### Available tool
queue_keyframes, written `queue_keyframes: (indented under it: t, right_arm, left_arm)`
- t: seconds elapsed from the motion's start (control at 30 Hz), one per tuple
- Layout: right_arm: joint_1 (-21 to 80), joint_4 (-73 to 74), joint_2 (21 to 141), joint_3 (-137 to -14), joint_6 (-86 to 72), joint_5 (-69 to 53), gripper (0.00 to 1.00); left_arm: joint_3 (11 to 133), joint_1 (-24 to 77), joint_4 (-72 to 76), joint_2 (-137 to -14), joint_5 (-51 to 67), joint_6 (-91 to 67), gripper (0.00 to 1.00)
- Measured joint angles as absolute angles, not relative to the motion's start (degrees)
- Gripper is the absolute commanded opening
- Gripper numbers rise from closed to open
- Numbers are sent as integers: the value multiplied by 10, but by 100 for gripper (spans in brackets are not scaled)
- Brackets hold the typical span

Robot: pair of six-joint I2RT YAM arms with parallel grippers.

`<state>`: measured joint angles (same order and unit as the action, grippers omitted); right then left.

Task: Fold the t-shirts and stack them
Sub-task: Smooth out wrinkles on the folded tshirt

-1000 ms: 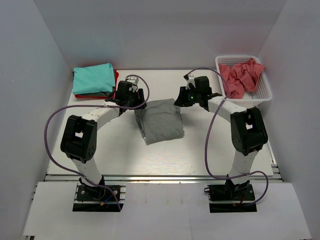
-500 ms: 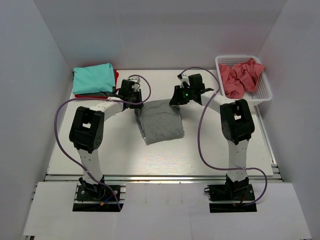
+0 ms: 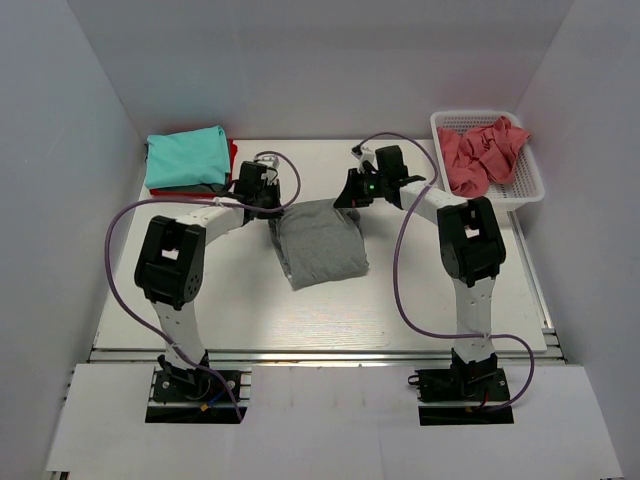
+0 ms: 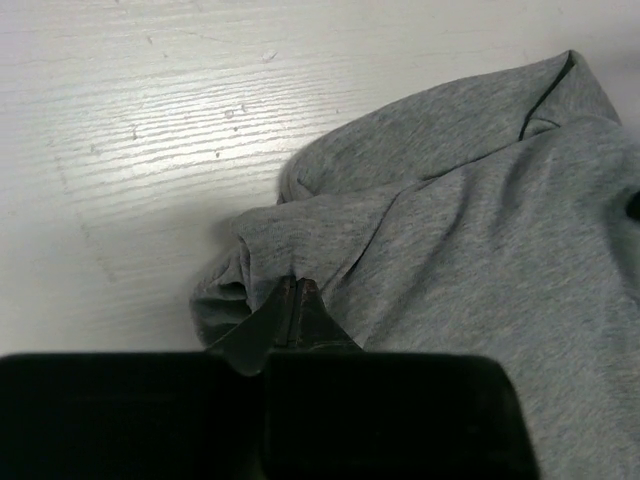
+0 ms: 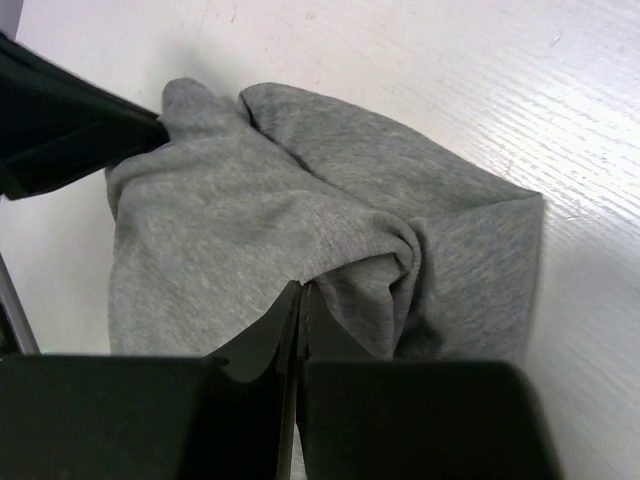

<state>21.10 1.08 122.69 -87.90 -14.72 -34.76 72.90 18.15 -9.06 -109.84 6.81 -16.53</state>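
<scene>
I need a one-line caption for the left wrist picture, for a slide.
Left gripper, jaws shut, pinching a bunched corner of the grey t-shirt on the white table.

The left arm [image 3: 165,268] and the right arm [image 3: 478,255] are built alike, with slim white tubular links joined by boxy black motor housings that have square cut-outs. A thin purple cable [image 3: 110,255] runs in a loose loop along each arm. Each arm stands on a flat black base plate [image 3: 195,388] with small wires trailing from it. A tiny green light [image 3: 371,186] glows on the right wrist. The left gripper [image 4: 297,298] and the right gripper [image 5: 300,300] are matte black, with broad blocky bodies and fingers that taper to thin wedge tips.
</scene>
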Motion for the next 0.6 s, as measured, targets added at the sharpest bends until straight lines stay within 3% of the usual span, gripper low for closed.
queue_keyframes:
  t: [0.33,0.6]
  right_arm:
    - [210,-18,1180,-834,-163,-290,0]
    - [210,-76,1158,-815,-189,-254,0]
  left_arm:
    - [690,175,-77,-1001,16,-169,0]
    - [692,166,-66,-1007,12,-166,0]
